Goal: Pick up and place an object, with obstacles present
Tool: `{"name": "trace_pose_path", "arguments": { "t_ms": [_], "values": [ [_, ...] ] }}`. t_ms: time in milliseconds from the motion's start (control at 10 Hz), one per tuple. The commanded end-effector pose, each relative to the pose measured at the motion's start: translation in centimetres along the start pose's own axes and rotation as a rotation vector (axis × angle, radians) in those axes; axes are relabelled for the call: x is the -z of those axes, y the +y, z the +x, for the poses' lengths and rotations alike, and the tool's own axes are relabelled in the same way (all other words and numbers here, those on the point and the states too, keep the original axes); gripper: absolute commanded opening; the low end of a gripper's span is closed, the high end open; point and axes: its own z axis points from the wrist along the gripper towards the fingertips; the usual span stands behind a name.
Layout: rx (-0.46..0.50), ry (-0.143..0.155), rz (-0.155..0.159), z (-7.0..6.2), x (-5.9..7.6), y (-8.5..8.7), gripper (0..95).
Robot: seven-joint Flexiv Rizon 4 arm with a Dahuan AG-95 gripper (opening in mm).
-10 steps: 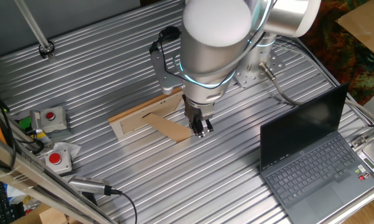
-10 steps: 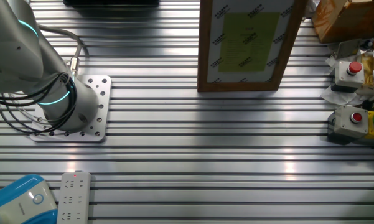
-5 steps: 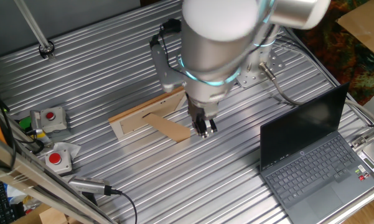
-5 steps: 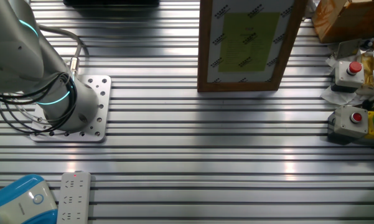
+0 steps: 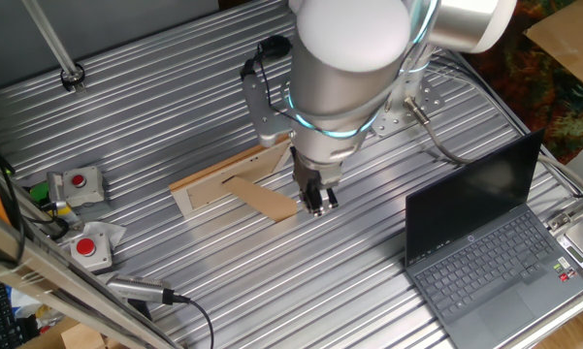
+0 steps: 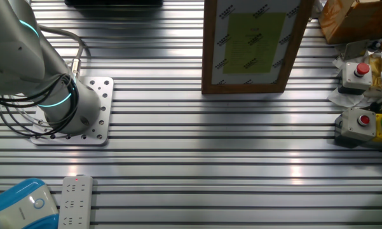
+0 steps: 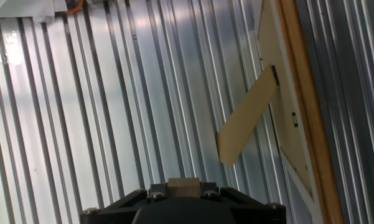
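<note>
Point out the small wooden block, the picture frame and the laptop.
wooden block (image 7: 183, 186): hand view, its top face between the fingers.
picture frame (image 5: 210, 177): both fixed views, its wooden rim.
laptop (image 5: 470, 208): one fixed view, its dark screen.

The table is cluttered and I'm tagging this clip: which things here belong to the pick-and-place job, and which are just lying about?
Part of the job:
- wooden block, between the fingers of the gripper
- picture frame, the obstacle, with its stand flap splayed out

Just lying about:
- laptop
- red-button boxes
- power strip
- blue device
</note>
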Motion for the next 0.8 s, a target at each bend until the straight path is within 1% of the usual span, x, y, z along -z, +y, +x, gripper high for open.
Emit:
{"name": "trace_pose_path", "arguments": {
  "t_ms": [100, 200, 300, 400, 600, 700, 800],
  "values": [
    [0.013, -0.007, -0.006, 0.1, 0.13, -0.13, 0.0],
    [0.015, -0.007, -0.006, 0.1, 0.13, -0.13, 0.0],
    [0.019, -0.01, -0.024, 0.1, 0.13, -0.13, 0.0],
    [0.024, -0.012, -0.023, 0.1, 0.13, -0.13, 0.0],
    [0.014, 0.014, -0.026, 0.1, 0.13, -0.13, 0.0],
    [-0.005, 0.048, -0.03, 0.1, 0.13, -0.13, 0.0],
    [-0.018, 0.069, -0.029, 0.1, 0.13, -0.13, 0.0]
  ]
}}
